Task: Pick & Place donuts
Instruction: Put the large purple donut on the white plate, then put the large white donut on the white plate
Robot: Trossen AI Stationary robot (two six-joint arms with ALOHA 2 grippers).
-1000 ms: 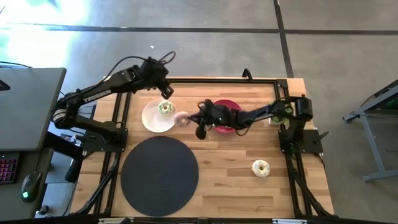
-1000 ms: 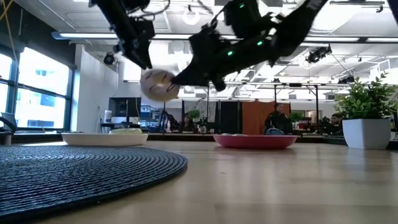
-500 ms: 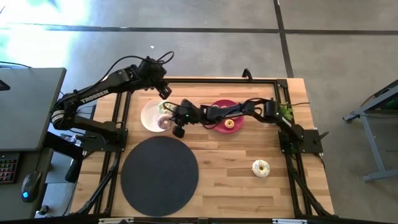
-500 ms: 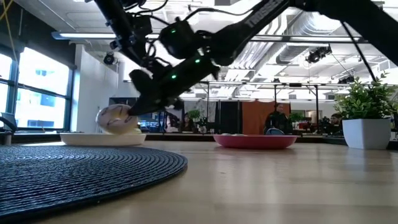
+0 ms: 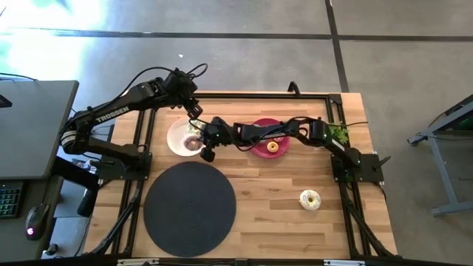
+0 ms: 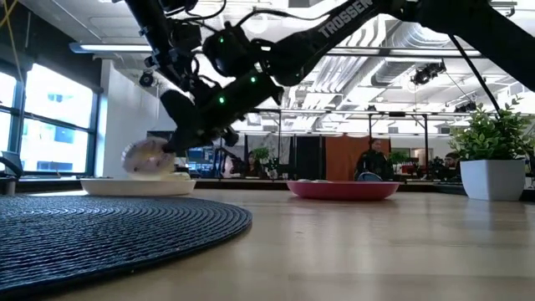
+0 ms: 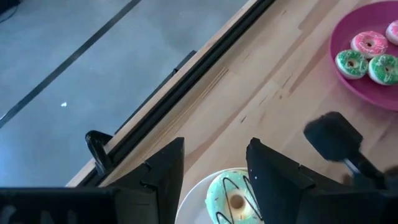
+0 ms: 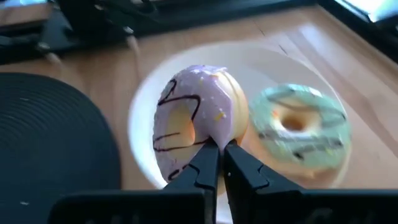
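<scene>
The right gripper is holding a lilac-iced toy donut with dark drizzle pinched between nearly closed fingers, low over the round white plate on the wooden worktop. 1 green-iced toy donut is already lying there. The left gripper, open and empty, is hovering just above the same plate. Remaining: the white sprinkled donut on the worktop and small donuts on the red plate.

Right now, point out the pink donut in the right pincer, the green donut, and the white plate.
pink donut (image 8: 193, 121), right wrist view, icing left of its hole
green donut (image 8: 298, 134), right wrist view, iced ring
white plate (image 8: 143, 106), right wrist view, bare rim
</scene>
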